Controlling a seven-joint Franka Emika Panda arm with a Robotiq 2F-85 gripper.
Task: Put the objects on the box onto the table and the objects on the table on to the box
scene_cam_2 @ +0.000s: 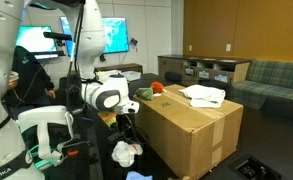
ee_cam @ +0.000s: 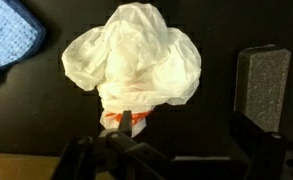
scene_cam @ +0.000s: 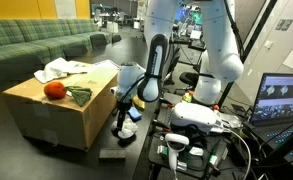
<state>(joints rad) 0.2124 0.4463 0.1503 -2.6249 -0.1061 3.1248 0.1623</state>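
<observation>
**Arm** (scene_cam: 158,60): white, reaching down just beside the box.

**Gripper** (scene_cam_2: 126,128): hanging low over the table, above the bag. Its jaws are standing apart and gripping nothing. In the wrist view one grey block (ee_cam: 264,85) is showing at the right, clear of the bag.

**Bag** (ee_cam: 136,60): white, crumpled plastic. It is lying on the dark table (ee_cam: 226,25) under the gripper, not on the box. Something orange is peeking out at its lower edge in the wrist view; what it is cannot be told.

**Blue cloth** (ee_cam: 6,40): lying on the table near the bag, partly cut off by the edge of the wrist view.

**Box** (scene_cam: 56,125): brown cardboard, closed, standing beside the arm and carrying three items on its top.

**Red ball** (scene_cam: 54,90): round and red-orange, sitting on the box top near a corner.

**Green cloth** (scene_cam: 79,96): lying on the box top just beside the red ball.

**White cloth** (scene_cam: 66,70): rumpled, lying on the box top behind the other two.
</observation>
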